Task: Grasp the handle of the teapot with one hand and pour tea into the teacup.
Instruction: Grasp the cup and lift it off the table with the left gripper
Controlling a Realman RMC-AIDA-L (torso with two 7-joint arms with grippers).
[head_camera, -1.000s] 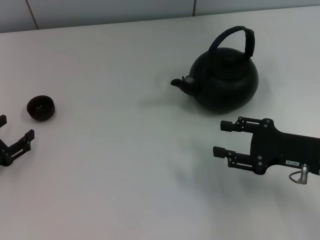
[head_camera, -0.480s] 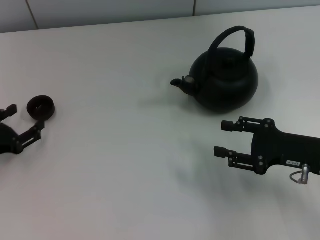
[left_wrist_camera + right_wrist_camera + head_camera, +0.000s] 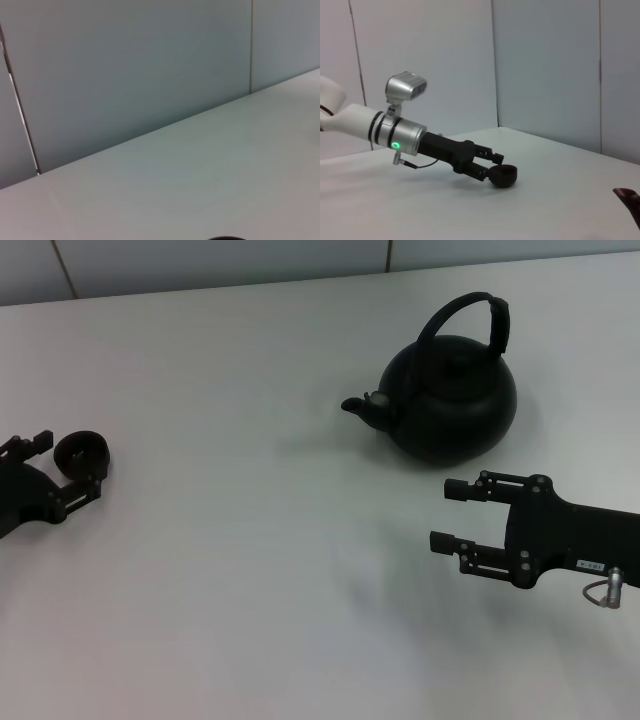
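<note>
A white table (image 3: 250, 570) stands against pale grey wall panels (image 3: 125, 65).

Plain white tabletop (image 3: 250, 570) backed by a pale panelled wall (image 3: 200, 260).

The tabletop is smooth and matte, filling most of the head view and running back to a straight edge where the wall begins. The wall is grey-white, made of flat panels split by thin vertical seams (image 3: 20, 115); the same panels and seams show behind the tabletop in both wrist views.
</note>
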